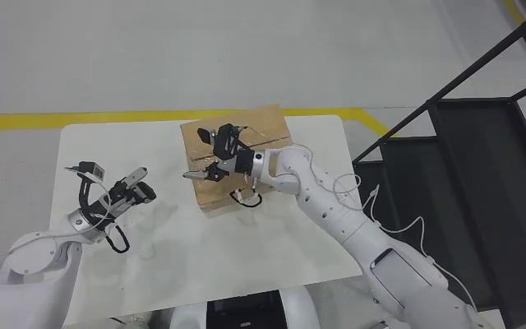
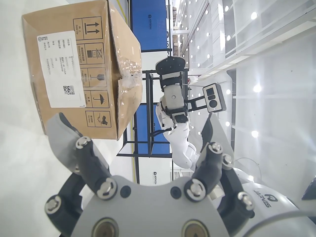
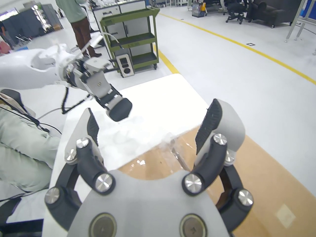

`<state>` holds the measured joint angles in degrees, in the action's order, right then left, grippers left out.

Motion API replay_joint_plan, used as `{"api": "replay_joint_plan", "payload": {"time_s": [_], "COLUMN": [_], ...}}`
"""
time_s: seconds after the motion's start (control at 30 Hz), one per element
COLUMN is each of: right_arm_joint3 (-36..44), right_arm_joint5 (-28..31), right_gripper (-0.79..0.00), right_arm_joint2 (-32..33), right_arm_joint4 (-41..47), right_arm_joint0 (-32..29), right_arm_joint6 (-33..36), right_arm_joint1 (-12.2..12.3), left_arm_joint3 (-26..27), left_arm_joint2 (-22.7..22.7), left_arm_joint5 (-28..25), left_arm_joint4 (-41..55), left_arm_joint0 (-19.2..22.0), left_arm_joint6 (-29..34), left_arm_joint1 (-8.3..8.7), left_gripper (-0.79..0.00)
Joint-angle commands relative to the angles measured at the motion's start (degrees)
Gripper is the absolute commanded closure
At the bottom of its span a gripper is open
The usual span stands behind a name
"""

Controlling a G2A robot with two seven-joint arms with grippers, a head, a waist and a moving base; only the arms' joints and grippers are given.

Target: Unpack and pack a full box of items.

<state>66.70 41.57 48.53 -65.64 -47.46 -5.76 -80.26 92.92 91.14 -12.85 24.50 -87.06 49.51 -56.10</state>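
Where the white table [image 1: 246,247] runs nearest the robot, its surface is bare. A little farther in, the left gripper [image 1: 140,185] hangs over the table's left part. Its fingers are spread wide with nothing between them, and it is well apart from the box and pointing toward it. From the left wrist view, this gripper [image 2: 133,129] faces the side of the cardboard box [image 2: 74,75], which carries a white shipping label [image 2: 60,71] and a column of printed handling symbols [image 2: 95,75].

Farther on, toward the middle of the table's far edge, sits the cardboard box [image 1: 246,132]. It is closed, with its top flaps sealed by clear tape [image 3: 172,144] along the seam. The right gripper [image 1: 201,173] is over the box's top, at the edge that faces the left arm. In its own wrist view, the right gripper [image 3: 151,114] has its jaws parted and holds nothing, and the taped brown top [image 3: 259,173] lies just beneath. Whether a fingertip touches the cardboard cannot be told. The same view shows the left gripper [image 3: 118,109] across a strip of table [image 3: 160,94].

Beyond the table, a yellow floor line [image 1: 90,120] runs across the grey floor. A black staircase [image 1: 468,173] stands off to the right.
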Motion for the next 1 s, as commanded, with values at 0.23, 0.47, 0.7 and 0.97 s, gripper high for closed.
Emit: {"api": "replay_joint_plan", "payload": {"time_s": [0.23,0.47,0.7,0.97], "right_arm_joint3": [-1.7,-5.3,-4.0,-6.0], "right_arm_joint5": [3.9,4.0,6.0,4.3], "right_gripper": [-0.785,-0.785,-0.785,-0.785], "right_arm_joint2": [4.5,2.8,3.3,2.5], "right_arm_joint4": [12.2,21.8,22.7,28.0], "right_arm_joint0": [-3.6,-2.2,-1.6,-2.0], "right_arm_joint6": [10.9,19.2,16.6,21.9], "right_arm_joint1": [1.4,0.6,0.5,0.3], "left_arm_joint3": [0.7,0.8,1.5,1.6], "left_arm_joint2": [-1.7,-1.9,-1.2,-1.0], "left_arm_joint5": [0.9,1.1,1.0,0.6], "left_arm_joint4": [-0.7,-1.2,-1.0,-0.9], "left_arm_joint0": [0.8,1.2,1.1,0.7], "left_arm_joint6": [0.3,0.3,0.3,0.3], "left_arm_joint1": [-0.17,-0.18,-0.13,-0.14], "left_gripper": [-0.785,-0.785,-0.785,-0.785]}}
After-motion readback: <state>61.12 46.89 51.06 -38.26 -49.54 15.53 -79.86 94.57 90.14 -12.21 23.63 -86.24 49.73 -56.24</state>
